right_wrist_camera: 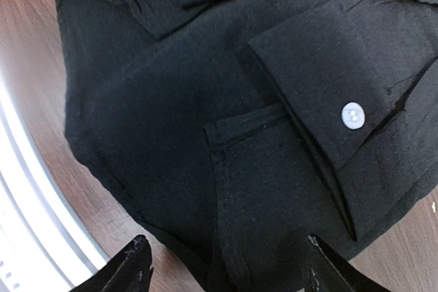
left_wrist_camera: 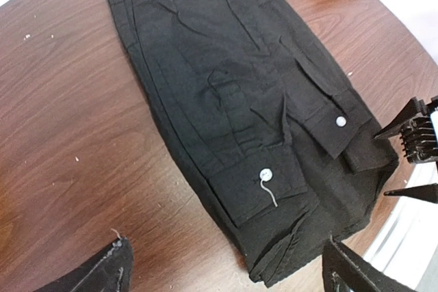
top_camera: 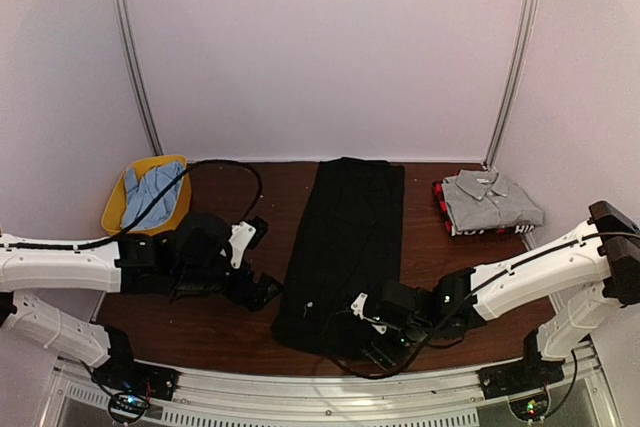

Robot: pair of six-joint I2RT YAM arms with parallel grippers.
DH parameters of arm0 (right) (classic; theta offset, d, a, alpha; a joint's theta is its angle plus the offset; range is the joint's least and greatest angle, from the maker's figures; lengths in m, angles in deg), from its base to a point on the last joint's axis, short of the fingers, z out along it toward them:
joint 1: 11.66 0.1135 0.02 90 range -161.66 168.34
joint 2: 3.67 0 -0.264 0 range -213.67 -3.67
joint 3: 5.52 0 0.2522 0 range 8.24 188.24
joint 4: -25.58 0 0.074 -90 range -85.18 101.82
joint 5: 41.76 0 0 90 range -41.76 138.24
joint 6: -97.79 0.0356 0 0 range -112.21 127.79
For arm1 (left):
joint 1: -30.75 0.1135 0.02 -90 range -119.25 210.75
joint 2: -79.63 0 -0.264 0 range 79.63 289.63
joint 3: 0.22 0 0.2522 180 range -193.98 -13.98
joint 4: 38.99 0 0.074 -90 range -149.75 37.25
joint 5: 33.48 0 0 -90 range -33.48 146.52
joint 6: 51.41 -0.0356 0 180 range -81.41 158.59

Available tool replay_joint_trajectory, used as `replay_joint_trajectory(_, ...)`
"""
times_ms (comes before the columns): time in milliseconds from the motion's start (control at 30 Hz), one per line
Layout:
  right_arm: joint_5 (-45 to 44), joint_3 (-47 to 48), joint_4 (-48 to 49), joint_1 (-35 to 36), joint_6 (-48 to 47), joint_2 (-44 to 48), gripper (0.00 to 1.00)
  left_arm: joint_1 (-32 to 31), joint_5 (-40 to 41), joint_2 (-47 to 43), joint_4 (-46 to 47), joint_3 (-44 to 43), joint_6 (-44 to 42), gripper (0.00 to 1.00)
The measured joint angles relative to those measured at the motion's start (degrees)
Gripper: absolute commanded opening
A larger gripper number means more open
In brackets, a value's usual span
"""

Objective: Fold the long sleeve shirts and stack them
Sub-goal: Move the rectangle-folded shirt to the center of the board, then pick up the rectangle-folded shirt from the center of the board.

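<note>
A black long sleeve shirt (top_camera: 345, 237) lies folded into a long strip down the middle of the table, its two cuffs with white buttons (left_wrist_camera: 265, 175) folded on top near the front end. My left gripper (top_camera: 262, 290) is open beside the strip's near left corner, with nothing between its fingers (left_wrist_camera: 109, 271). At the strip's near hem my right gripper (top_camera: 368, 337) is partly open. Its fingertips (right_wrist_camera: 133, 268) straddle the black cloth (right_wrist_camera: 226, 169) and are closing on it. A grey long sleeve shirt (top_camera: 490, 199) lies folded at the back right.
A yellow basket (top_camera: 118, 199) with blue cloth in it stands at the back left. The grey shirt rests on a red and white folded item (top_camera: 445, 215). The table's metal front rail (right_wrist_camera: 41, 196) runs just in front of the black hem.
</note>
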Motion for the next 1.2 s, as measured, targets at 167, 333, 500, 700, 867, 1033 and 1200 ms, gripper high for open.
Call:
replay_joint_trajectory(167, 0.0, 0.4, -0.5, 0.0, -1.1, -2.9, 0.63, 0.3, -0.9, 2.1, -0.2, 0.6, 0.0, 0.98)
replay_joint_trajectory(333, -0.3, 0.6, -0.5, 0.0, -1.0, -3.7, 0.36, 0.3, -4.8, 2.6, 2.1, 2.4, -1.6, 0.98)
replay_joint_trajectory(500, -0.5, 0.6, -0.7, 0.0, -1.2, -3.8, 0.02, 0.3, -11.1, 2.3, 7.5, 6.1, -3.1, 0.95)
replay_joint_trajectory(700, 0.6, -0.5, -1.6, 0.0, -0.1, -1.7, 0.0, -1.9, -14.2, 2.1, 14.3, 10.3, -5.5, 0.95)
replay_joint_trajectory(867, 5.7, -3.3, -2.3, 0.1, 1.6, 5.1, 0.0, -10.6, -13.0, 3.5, 17.7, 10.9, -9.1, 0.93)
replay_joint_trajectory(1033, 10.9, -4.9, -2.9, 0.1, 4.0, 10.5, 0.0, -15.2, -11.0, 8.6, 18.7, 10.8, -13.0, 0.93)
replay_joint_trajectory(1200, 14.4, -5.9, -3.5, -0.3, 6.3, 13.4, 0.0, -18.6, -7.2, 13.8, 17.4, 8.6, -16.3, 0.93)
